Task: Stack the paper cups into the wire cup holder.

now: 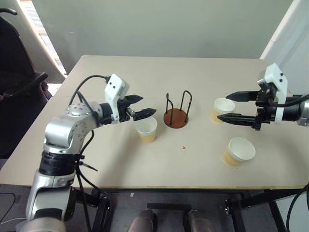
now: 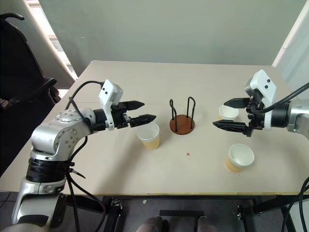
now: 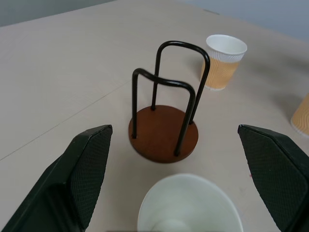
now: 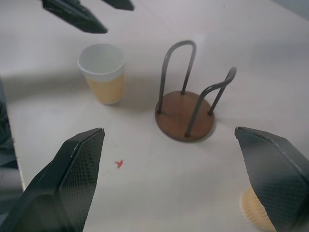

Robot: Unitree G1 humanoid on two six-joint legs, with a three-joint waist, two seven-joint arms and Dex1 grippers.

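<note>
The wire cup holder [image 1: 176, 117] stands mid-table, a brown disc with two black wire loops and nothing in it. One paper cup [image 1: 147, 129] stands upright just left of it, and my left gripper [image 1: 147, 105] hovers open just above and behind this cup. A second cup [image 1: 222, 108] stands right of the holder; my right gripper [image 1: 222, 106] is open high above the table, touching nothing. The third cup [image 1: 238, 151] stands nearer the front right. In the left wrist view, the nearest cup's rim [image 3: 188, 205] lies between the fingers [image 3: 82, 169], with the holder [image 3: 163, 133] beyond.
A small red mark [image 1: 184, 147] lies on the beige table [image 1: 120, 164] in front of the holder. A black chair [image 1: 19, 72] stands off the table's left side. A wall runs behind the table's far edge.
</note>
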